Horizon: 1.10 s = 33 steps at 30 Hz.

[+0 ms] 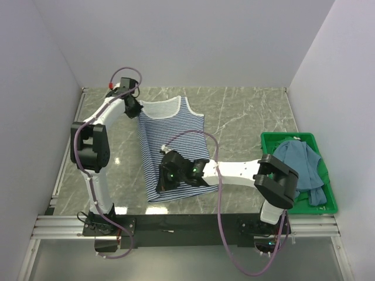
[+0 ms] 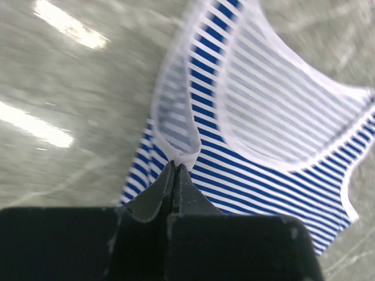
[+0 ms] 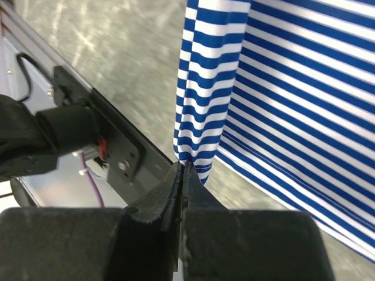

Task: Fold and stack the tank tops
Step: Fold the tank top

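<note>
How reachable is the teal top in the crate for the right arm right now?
Probably not yet: the right end effector is shut on the hem of the striped tank top and must release first. The teal tank top lies uncovered in the open green crate beside that arm's base.

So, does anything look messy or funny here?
Yes. The teal tank top sits crumpled in the green crate, not folded. The striped tank top is rumpled along one side, where the left gripper and right gripper pinch it.
</note>
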Tool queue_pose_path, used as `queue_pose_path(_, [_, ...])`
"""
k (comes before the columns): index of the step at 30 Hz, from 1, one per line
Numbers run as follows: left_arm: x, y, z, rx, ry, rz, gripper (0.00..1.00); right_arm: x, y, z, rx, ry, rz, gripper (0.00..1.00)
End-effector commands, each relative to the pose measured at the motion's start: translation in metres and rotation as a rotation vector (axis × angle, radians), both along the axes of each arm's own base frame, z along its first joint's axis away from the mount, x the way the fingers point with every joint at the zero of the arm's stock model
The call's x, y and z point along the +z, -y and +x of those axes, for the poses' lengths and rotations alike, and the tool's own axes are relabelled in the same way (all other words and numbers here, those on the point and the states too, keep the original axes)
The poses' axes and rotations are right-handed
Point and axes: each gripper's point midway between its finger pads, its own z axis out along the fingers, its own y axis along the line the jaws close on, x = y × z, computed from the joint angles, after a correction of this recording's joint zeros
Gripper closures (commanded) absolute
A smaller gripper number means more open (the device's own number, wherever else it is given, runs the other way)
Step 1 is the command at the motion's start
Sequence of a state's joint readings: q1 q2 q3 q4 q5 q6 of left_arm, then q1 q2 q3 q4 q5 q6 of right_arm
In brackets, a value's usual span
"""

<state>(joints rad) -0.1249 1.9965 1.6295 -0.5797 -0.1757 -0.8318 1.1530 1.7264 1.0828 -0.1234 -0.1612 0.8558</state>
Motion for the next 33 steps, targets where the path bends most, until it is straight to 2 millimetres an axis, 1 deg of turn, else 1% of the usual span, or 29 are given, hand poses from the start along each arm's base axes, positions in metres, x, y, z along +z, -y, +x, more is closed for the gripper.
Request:
queue_pose_path(1, [0.005, 0.031, 0.015, -0.041, 0.033, -0.021, 1.0, 0.009, 0.008, -0.004, -0.037, -0.005, 0.051, 1.0])
queue_pose_path(3, [0.005, 0.042, 0.018, -0.055, 0.038, -0.025, 0.99, 0.006, 0.014, -0.002, -0.065, -0.004, 0.046, 1.0])
queue_pose_path(4, [0.005, 0.048, 0.018, -0.062, 0.037, -0.026, 1.0, -0.002, 0.021, -0.004, -0.076, -0.012, 0.032, 1.0])
queue_pose_path(5, [0.0, 0.056, 0.018, -0.076, 0.031, -0.025, 1.0, 0.0, 0.023, -0.003, -0.087, -0.007, 0.042, 1.0])
queue_pose_path(6, [0.0, 0.061, 0.019, -0.079, 0.032, -0.029, 0.99, -0.001, 0.026, -0.003, -0.101, -0.011, 0.041, 1.0])
queue_pose_path(7, [-0.003, 0.069, 0.018, -0.093, 0.026, -0.031, 0.99, -0.008, 0.033, -0.002, -0.121, -0.008, 0.022, 1.0])
queue_pose_path(8, [-0.004, 0.072, 0.019, -0.096, 0.028, -0.033, 0.99, -0.007, 0.035, -0.002, -0.131, -0.002, 0.028, 1.0])
queue_pose_path(10, [-0.004, 0.079, 0.02, -0.104, 0.03, -0.031, 1.0, -0.012, 0.041, -0.002, -0.153, -0.007, 0.024, 1.0])
queue_pose_path(11, [-0.005, 0.086, 0.019, -0.117, 0.029, -0.029, 1.0, -0.01, 0.042, -0.001, -0.16, -0.003, 0.032, 1.0])
queue_pose_path(16, [-0.008, 0.096, 0.018, -0.13, 0.024, -0.026, 0.99, -0.02, 0.052, -0.004, -0.186, -0.017, 0.009, 1.0])
queue_pose_path(17, [-0.008, 0.098, 0.017, -0.132, 0.024, -0.025, 1.0, -0.015, 0.048, -0.002, -0.191, -0.009, 0.035, 1.0])
queue_pose_path(21, [-0.005, 0.101, 0.018, -0.138, 0.035, -0.025, 0.99, -0.021, 0.054, -0.003, -0.206, -0.02, 0.029, 1.0])
queue_pose_path(24, [-0.007, 0.105, 0.019, -0.152, 0.03, -0.029, 1.0, -0.025, 0.055, -0.004, -0.214, -0.026, 0.025, 1.0])
queue_pose_path(28, [-0.016, 0.111, 0.018, -0.165, 0.015, -0.029, 0.99, -0.031, 0.062, -0.004, -0.234, -0.03, 0.014, 1.0])
queue_pose_path(33, [-0.019, 0.117, 0.018, -0.18, 0.021, -0.042, 0.99, -0.031, 0.067, -0.004, -0.254, -0.031, 0.016, 1.0])
